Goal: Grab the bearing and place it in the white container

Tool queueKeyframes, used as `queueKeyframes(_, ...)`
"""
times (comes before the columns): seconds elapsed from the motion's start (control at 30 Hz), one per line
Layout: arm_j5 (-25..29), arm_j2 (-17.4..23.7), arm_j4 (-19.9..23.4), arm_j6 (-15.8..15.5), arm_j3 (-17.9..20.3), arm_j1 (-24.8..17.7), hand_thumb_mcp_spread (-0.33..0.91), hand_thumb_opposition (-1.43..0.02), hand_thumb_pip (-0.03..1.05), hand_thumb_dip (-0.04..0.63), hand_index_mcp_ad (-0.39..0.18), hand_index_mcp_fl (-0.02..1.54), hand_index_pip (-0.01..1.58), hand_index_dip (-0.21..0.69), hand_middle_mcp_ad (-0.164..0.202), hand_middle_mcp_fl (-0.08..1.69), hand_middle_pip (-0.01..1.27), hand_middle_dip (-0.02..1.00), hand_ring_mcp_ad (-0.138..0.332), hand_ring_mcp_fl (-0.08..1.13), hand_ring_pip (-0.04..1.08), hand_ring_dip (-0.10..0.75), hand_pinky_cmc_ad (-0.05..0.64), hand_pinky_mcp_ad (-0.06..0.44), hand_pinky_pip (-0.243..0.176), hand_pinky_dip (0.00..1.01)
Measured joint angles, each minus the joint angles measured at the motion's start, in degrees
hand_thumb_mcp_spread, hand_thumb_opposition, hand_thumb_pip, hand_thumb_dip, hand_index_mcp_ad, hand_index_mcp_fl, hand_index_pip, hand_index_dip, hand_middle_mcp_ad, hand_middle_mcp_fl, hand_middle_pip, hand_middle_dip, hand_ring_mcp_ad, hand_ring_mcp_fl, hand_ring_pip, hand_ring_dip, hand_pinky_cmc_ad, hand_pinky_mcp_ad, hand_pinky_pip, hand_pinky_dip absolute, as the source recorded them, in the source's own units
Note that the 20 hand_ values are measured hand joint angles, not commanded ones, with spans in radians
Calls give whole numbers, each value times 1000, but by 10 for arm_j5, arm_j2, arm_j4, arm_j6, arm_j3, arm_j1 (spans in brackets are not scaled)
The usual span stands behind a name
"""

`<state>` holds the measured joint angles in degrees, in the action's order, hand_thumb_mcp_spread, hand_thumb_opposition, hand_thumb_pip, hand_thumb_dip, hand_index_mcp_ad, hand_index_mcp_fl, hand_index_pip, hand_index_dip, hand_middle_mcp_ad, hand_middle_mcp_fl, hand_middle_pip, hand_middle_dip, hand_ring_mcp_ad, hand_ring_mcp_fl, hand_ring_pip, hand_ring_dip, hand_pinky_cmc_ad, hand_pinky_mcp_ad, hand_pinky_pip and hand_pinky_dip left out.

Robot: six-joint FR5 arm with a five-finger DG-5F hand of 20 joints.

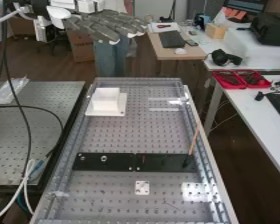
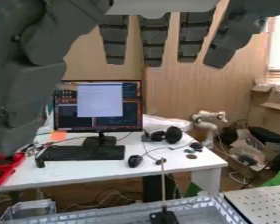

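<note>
White container [image 1: 105, 106] on bench [image 1: 111, 135], well apart from hand [image 1: 101, 26], fingers straight

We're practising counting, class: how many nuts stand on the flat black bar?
2: the smaller nut near the end of the flat black bar, and the larger nut beside it, nearer the bar's middle.

No label, brand, number or sign can be read on anything in either view.
</note>
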<state>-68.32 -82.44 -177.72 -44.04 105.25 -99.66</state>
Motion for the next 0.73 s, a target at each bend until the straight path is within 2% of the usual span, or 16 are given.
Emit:
queueKeyframes(0.3,-22,4,5,-3,0,6,232,-695,429,101,-120,68,134,94,75,23,136,155,168,14,96,10,311,194,-89,265)
queueKeyframes(0.37,-26,5,10,-4,1,8,232,-695,429,101,-120,68,131,87,75,23,136,155,168,14,96,10,311,215,-89,265)
queueKeyframes(0.73,-54,11,31,6,10,14,232,-695,429,101,-113,68,129,87,75,23,136,155,168,14,96,10,311,232,-93,253)
